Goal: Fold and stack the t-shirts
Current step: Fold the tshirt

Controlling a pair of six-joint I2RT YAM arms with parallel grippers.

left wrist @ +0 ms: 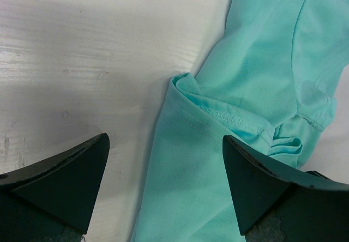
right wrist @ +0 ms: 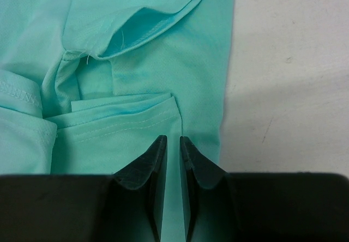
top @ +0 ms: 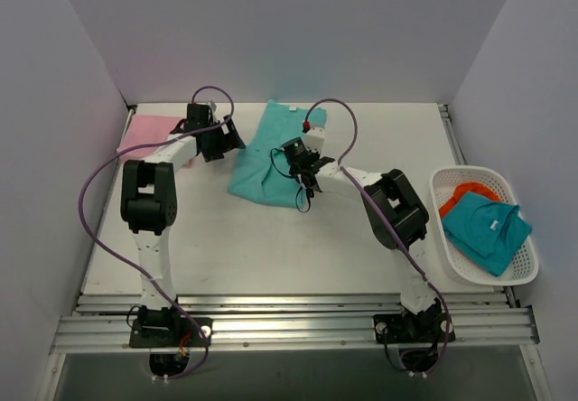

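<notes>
The turquoise-green t-shirt (top: 265,159) lies partly folded on the white table at back centre, its small white neck label at the far end. My left gripper (top: 219,139) hangs open over the shirt's left edge, its jaws wide apart (left wrist: 165,138) above a folded sleeve hem (left wrist: 229,116). My right gripper (top: 303,175) rests on the shirt's right side. Its jaws (right wrist: 173,138) stand a narrow slit apart, straddling the edge of a folded flap (right wrist: 125,122) with cloth between them. The pale pink t-shirt (top: 146,132) lies flat at the back left corner.
A white plastic basket (top: 452,256) stands at the right edge of the table with a teal garment (top: 488,225) and an orange one (top: 461,193) in it. White walls close in the table on three sides. A metal rail runs along the near edge.
</notes>
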